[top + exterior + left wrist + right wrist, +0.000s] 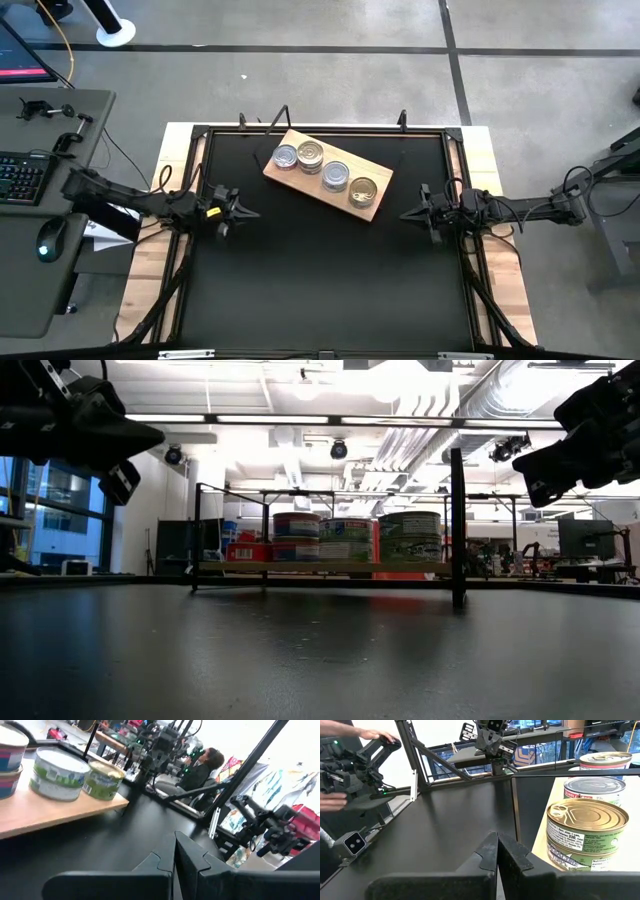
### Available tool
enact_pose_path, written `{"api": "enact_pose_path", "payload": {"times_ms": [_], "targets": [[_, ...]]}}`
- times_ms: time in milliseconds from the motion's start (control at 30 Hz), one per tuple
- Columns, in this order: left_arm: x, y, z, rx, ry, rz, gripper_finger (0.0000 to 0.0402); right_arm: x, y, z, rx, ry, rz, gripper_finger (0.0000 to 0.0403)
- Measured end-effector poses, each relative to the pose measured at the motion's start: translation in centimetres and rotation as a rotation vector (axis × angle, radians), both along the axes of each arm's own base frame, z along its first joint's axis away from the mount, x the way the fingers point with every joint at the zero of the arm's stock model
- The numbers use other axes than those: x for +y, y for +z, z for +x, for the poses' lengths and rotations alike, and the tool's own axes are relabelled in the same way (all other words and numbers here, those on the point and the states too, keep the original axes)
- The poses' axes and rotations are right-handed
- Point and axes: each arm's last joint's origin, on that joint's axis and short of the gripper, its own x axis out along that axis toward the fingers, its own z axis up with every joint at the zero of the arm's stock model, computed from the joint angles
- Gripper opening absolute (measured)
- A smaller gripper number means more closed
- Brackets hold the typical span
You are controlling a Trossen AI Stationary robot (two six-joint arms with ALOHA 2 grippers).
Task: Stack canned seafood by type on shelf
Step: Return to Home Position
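From above, the shelf (300, 180), a pale wooden plank, lies slantwise at the far side of the black table (320, 290). Three stacks of tins (335, 176) and a single tin stand in a row along it. The left end effector (240, 211) and the right end effector (408, 213) hover at opposite sides of the table, well apart from the plank.

At table height the stacks appear two tins tall (red-and-blue labels at one end, green at the other).

The left wrist view shows that end effector pressed together, with nothing in it.

The right wrist view shows the same of its own. There the gold-lidded green tin (585, 827) sits squarely on its twin.

These tins look rigid, dense for their size and slick-walled. I'd pinch across the side wall just below the rim, because an upper tin could slide off its mate.
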Motion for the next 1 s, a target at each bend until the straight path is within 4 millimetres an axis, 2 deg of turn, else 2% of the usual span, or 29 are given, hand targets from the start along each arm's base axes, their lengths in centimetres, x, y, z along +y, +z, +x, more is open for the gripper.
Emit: {"api": "enact_pose_path", "payload": {"times_ms": [67, 333, 433, 700, 1000], "targets": [[0.1, 0.2, -0.2, -0.02, 0.004, -0.001, 0.0, 0.0, 0.0, 0.0, 0.0, 0.0, 0.0, 0.0], [1.4, 0.3, -1.9, -0.04, 0.057, 0.292, 0.0, 0.0, 0.0, 0.0, 0.0, 0.0, 0.0, 0.0], [1.8, 0.3, -2.5, -0.048, 0.085, 0.284, 0.0, 0.0, 0.0, 0.0, 0.001, 0.0, 0.0, 0.0], [2.0, 0.1, -2.4, -0.047, 0.019, 0.409, 0.0, 0.0, 0.0, 0.0, 0.0, 0.0, 0.0, 0.0], [2.0, 0.1, -2.4, -0.038, 0.022, 0.379, 0.0, 0.0, 0.0, 0.0, 0.0, 0.0, 0.0, 0.0]]}}
